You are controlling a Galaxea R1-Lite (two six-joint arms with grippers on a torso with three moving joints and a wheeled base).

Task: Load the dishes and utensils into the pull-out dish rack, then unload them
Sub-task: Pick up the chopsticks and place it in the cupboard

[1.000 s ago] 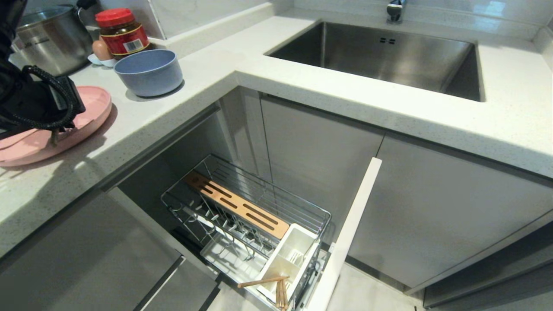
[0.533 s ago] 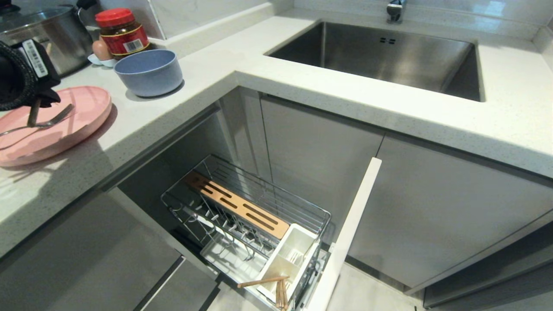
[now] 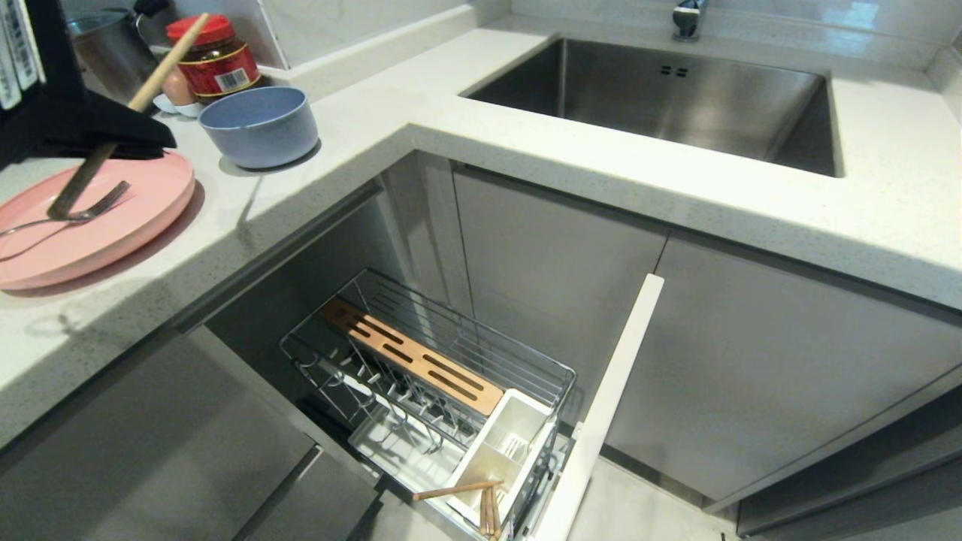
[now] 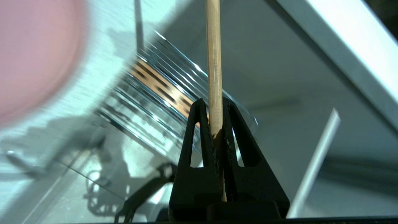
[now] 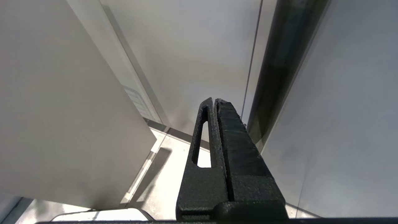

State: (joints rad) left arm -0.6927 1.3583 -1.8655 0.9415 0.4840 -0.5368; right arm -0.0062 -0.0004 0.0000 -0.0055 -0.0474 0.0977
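- Left gripper (image 4: pixel 214 107) is pinching a chopstick (image 3: pixel 124 113) above the plate (image 3: pixel 113 233); a fork (image 3: pixel 68 218) is lying on the plate
- Right gripper (image 5: pixel 215 101) is hanging pressed together

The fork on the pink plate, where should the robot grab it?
Probably by its thin handle, coming straight down from above. The fork lies flat on the pink plate, tines toward the blue bowl, so a claw should straddle the handle across its width. The left claw is busy, shut on a chopstick.
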